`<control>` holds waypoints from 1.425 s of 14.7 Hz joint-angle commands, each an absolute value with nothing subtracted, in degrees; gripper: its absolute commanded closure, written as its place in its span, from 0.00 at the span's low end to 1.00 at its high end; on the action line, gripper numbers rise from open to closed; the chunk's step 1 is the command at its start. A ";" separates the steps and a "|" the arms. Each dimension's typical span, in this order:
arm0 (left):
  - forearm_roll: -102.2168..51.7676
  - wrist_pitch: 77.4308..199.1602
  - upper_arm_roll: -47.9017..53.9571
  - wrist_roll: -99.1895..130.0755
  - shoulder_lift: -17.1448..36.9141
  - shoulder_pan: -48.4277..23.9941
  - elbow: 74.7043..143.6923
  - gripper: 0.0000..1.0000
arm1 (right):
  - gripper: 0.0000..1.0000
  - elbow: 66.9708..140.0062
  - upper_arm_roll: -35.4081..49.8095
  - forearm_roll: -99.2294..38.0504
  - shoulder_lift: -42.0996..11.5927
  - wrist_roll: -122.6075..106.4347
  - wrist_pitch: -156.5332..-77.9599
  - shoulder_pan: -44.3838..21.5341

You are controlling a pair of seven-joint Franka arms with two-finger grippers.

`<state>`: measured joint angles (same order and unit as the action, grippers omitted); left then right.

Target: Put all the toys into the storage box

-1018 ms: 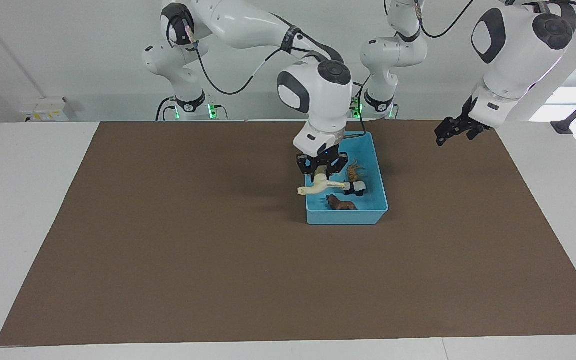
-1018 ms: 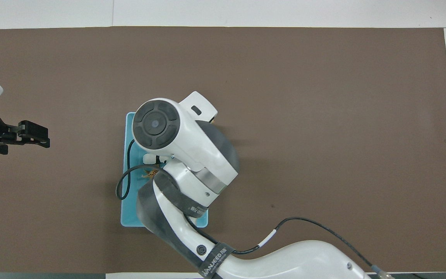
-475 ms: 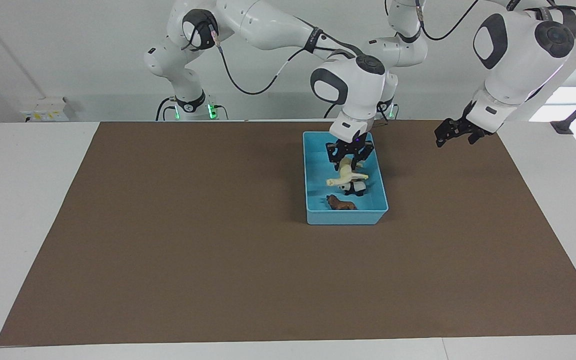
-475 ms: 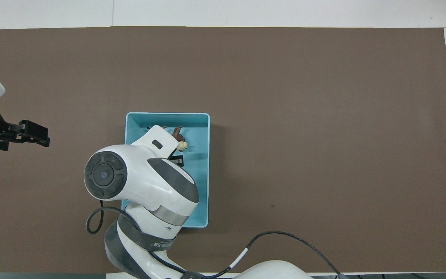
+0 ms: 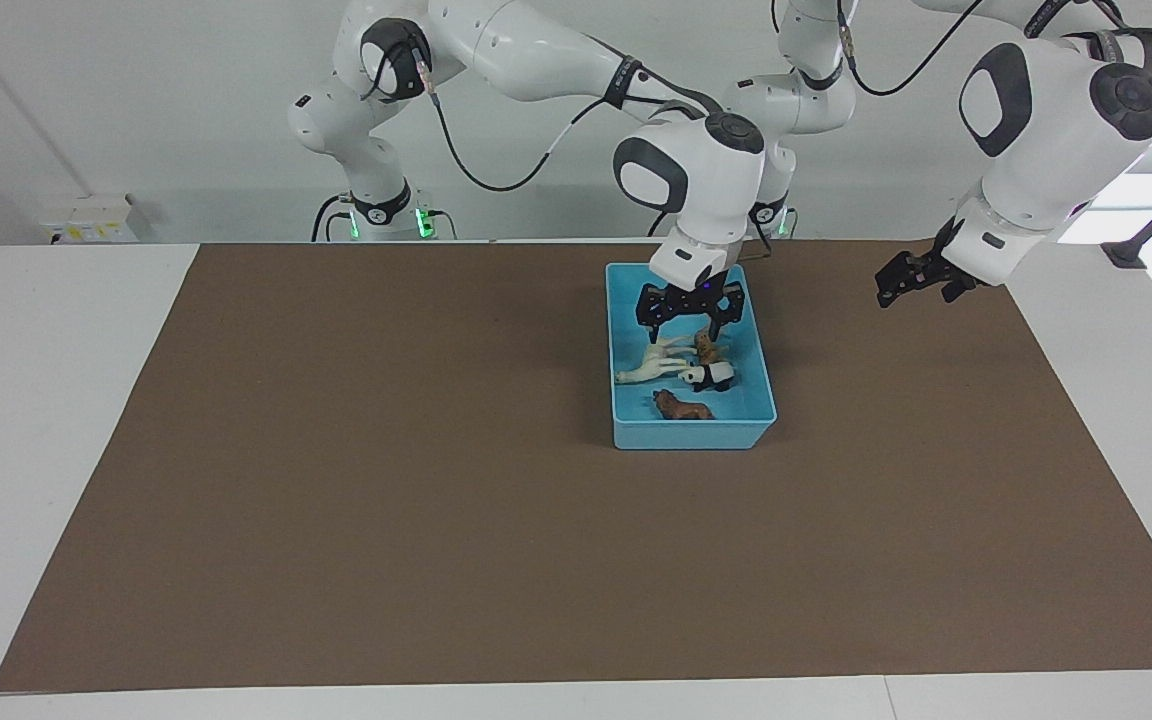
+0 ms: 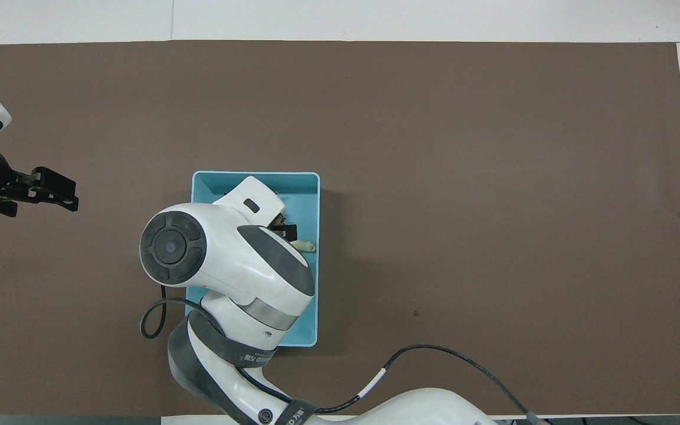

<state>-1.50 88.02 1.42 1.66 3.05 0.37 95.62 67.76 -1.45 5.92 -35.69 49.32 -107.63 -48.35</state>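
Observation:
The light-blue storage box (image 5: 692,436) sits on the brown mat, toward the left arm's end of the middle. All the toys lie inside it. The cream-white horse (image 5: 650,366) lies on its side by the wall toward the right arm's end. The tiger (image 5: 706,347), the panda (image 5: 712,376) and the brown lion (image 5: 682,406) are beside it. My right gripper (image 5: 684,327) hangs open just above the horse and tiger, holding nothing. From overhead, the right arm covers most of the box (image 6: 257,174), and only the horse's head (image 6: 306,246) and a bit of the brown lion show. My left gripper (image 5: 902,279) (image 6: 52,191) waits open over the mat, away from the box.
The brown mat (image 5: 386,500) covers most of the white table (image 5: 36,400). The right arm's black cable (image 6: 151,321) loops over the box's edge nearest the left arm.
My right gripper carried the horse from the box's rim to over its inside, opened, and the horse dropped onto the box floor. The left arm has barely moved.

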 commanded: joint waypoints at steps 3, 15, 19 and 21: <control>-2.99 86.57 0.79 1.23 3.43 -0.61 94.75 0.00 | 0.00 67.68 -0.88 6.15 -28.75 46.26 -107.32 -38.43; -2.99 85.61 -0.70 2.28 3.17 -0.70 93.08 0.00 | 0.00 74.61 -0.53 4.84 -16.45 8.19 -103.72 -5.56; -2.99 86.22 -0.62 2.02 2.90 -0.79 93.08 0.00 | 0.00 78.20 -0.70 3.08 -10.92 7.29 -96.61 -0.98; -2.99 85.70 -0.62 2.02 1.94 -0.27 93.16 0.00 | 0.00 85.48 -0.53 0.72 -5.56 7.56 -96.15 1.22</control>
